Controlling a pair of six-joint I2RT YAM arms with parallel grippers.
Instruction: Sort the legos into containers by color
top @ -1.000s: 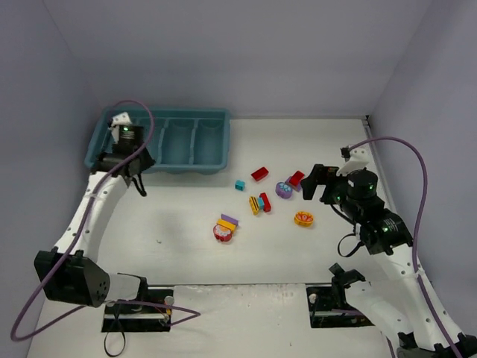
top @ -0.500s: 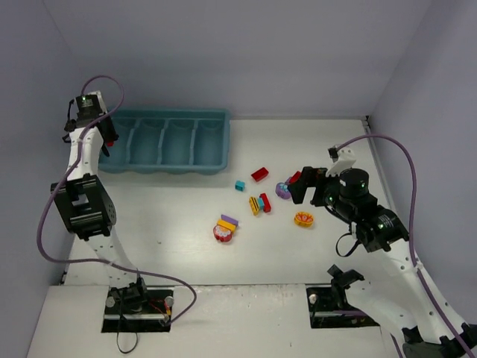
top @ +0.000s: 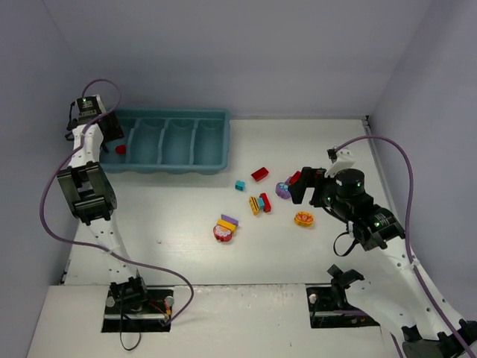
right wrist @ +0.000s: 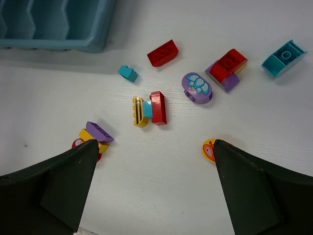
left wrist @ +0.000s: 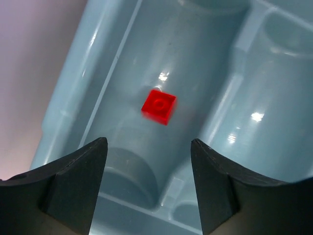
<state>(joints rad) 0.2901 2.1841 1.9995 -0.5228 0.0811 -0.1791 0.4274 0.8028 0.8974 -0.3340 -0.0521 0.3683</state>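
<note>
My left gripper (left wrist: pixel 147 147) hangs jaws apart over the tray's (top: pixel 179 165) leftmost compartment with a red brick (left wrist: pixel 159 106) inside, unheld, my right gripper (right wrist: pixel 155 147) wide open above loose legos (right wrist: pixel 196 88) on the table (top: pixel 186 246).

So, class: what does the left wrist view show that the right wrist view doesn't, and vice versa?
Left wrist only: a red square brick inside the teal tray. Right wrist only: loose pieces on the white table, such as a red curved brick, a small teal brick and a purple flower piece. Both: the teal tray itself.
</note>
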